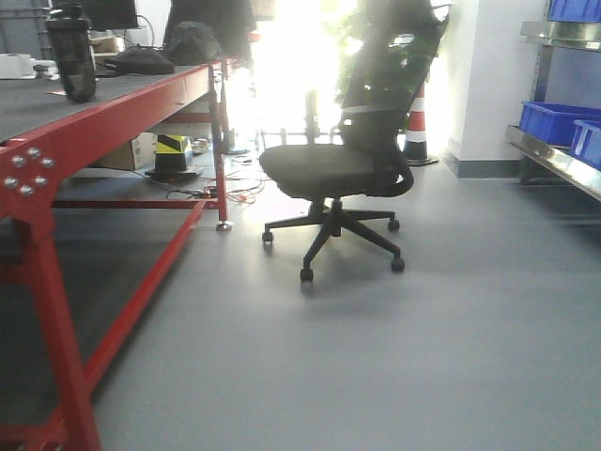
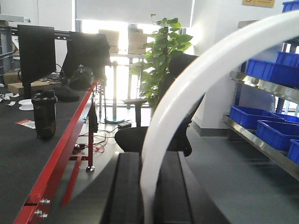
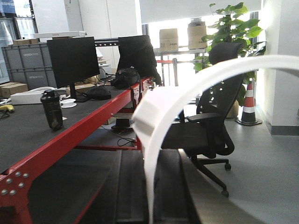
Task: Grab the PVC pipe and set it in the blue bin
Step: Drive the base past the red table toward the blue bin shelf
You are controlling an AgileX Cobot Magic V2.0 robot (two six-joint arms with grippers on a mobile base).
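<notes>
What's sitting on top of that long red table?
A dark shaker bottle, a monitor, a black bag and white dishes. Whatever lies behind the monitor is hidden; the PVC pipe also blocks part of the view.

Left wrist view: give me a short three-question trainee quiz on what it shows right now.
1. True or false: the PVC pipe lies flat on the table.
2. The blue bins sit (A) on the metal shelves, (B) on the table, (C) on the floor.
3. Which dark item stands upright on the table?
Key: 1 false, it curves up from the left gripper; 2 A; 3 the black bottle.
</notes>
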